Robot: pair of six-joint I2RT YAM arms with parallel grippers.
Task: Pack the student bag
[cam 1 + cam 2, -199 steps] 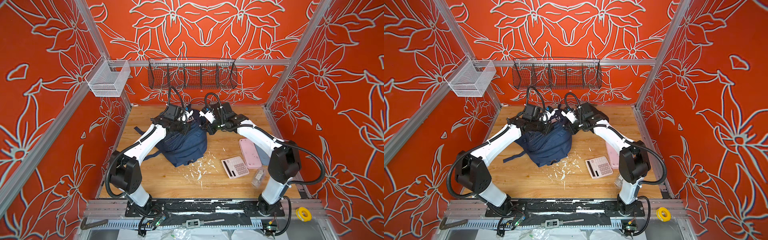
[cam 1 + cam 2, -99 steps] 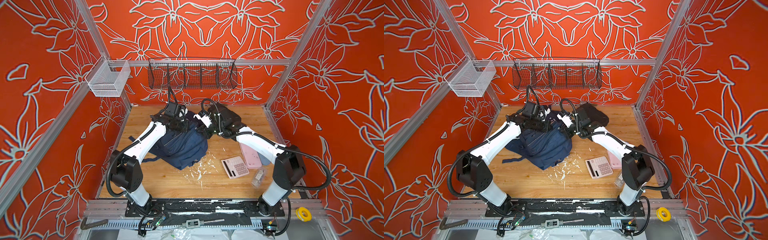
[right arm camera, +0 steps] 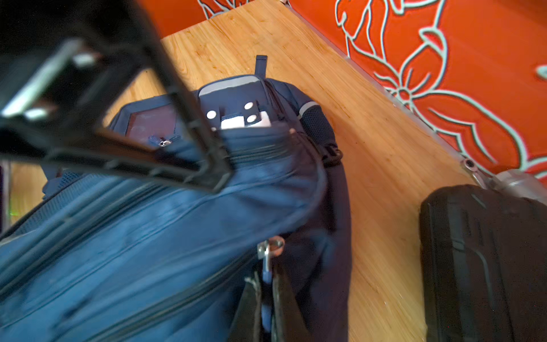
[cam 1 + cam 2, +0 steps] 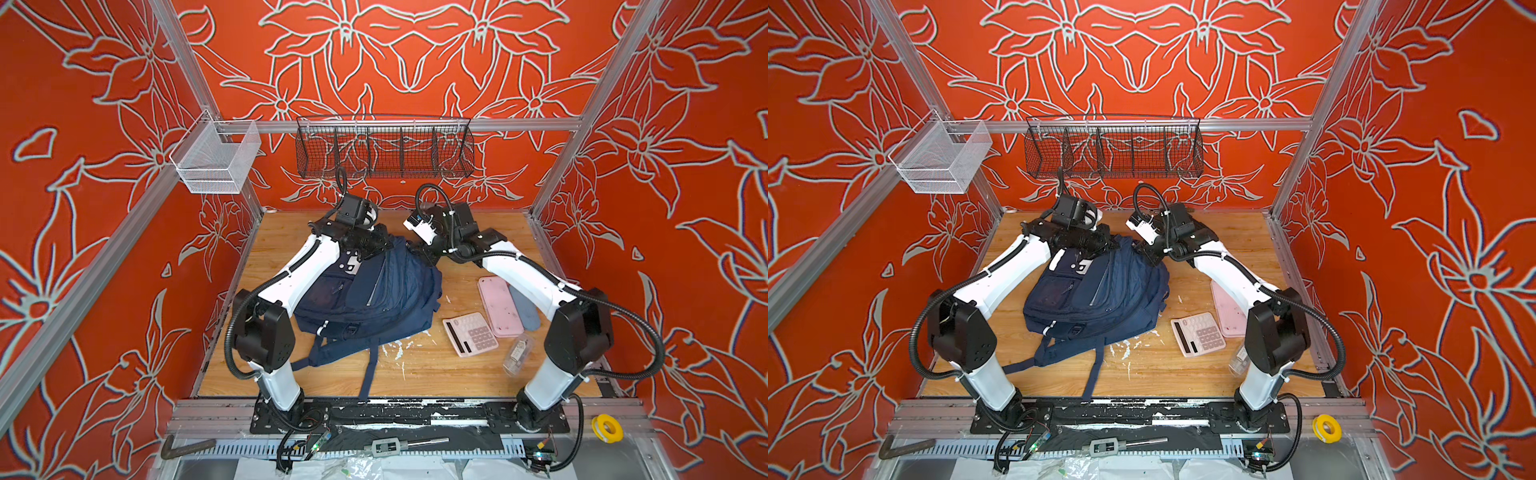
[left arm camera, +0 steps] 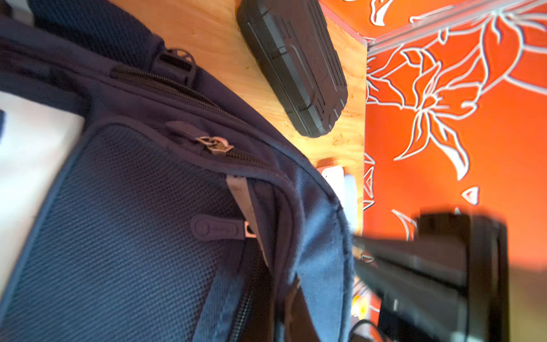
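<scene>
Room: red walls with white flower outlines, wire baskets on the back rail, and a wooden tabletop [image 4: 415, 374] under my arms.
Student bag [image 4: 374, 299]: navy, lying front-up left of centre on the wood. Its top end is raised toward my grippers and its straps trail to the near edge.
Black hard case [image 3: 479, 260]: on the wood near the bag's top, beside my right wrist.
Pink case [image 4: 496, 309] and calculator [image 4: 471, 336]: right of the bag, apart from it.
Left gripper [image 4: 384, 245]: fingers closed, pinching the bag's top fabric as far as I can tell.
Right gripper [image 3: 266, 296]: fingers closed on the zipper pull [image 3: 270, 247].
Risk, bag: if my left pinch slides off the cloth, the whole bag drags instead of unzipping and may shove the hard case.
Risk, pull: the tab is thin, so an angled tug could slip it free or jam cloth in the teeth.
</scene>
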